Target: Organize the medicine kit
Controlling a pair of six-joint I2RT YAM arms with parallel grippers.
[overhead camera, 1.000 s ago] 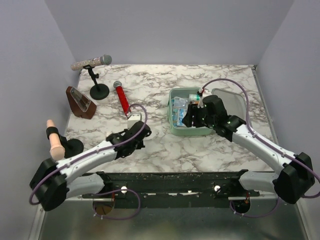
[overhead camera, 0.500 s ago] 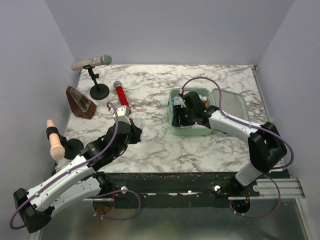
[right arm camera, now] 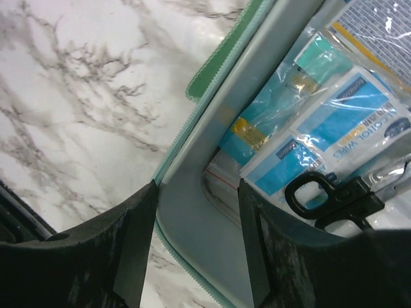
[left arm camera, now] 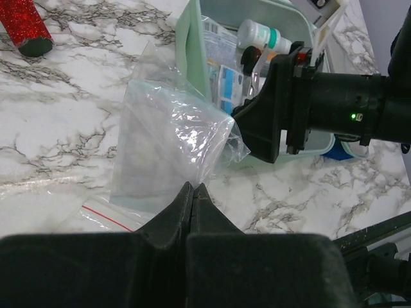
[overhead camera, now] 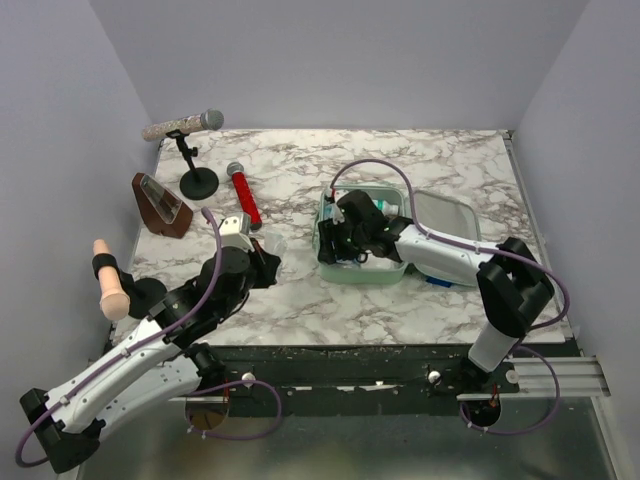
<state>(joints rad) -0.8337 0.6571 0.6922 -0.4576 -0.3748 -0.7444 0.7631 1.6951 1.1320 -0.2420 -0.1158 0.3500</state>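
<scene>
The medicine kit (overhead camera: 392, 266) is a mint-green case lying open at centre right, its lid (overhead camera: 446, 214) flat to the right. It holds blue packets (right arm camera: 340, 122), black scissors (right arm camera: 334, 192) and a small white bottle (left arm camera: 260, 35). My right gripper (overhead camera: 335, 236) straddles the kit's left wall (right arm camera: 192, 218), one finger outside and one inside, still open around it. My left gripper (left arm camera: 193, 187) is shut on the edge of a clear plastic bag (left arm camera: 167, 144), held just left of the kit (left arm camera: 191, 48). In the top view the left gripper (overhead camera: 264, 260) sits close to the kit's left side.
A red microphone (overhead camera: 243, 196) lies at the back left, next to a microphone stand (overhead camera: 198, 182) and a brown wedge-shaped object (overhead camera: 160, 205). A beige handle on a black base (overhead camera: 108, 282) stands at the far left. A blue item (overhead camera: 437, 281) peeks from under the kit's near right.
The right gripper and the kit have shifted left across the table. The left arm has risen, bringing the plastic bag up beside the kit.
</scene>
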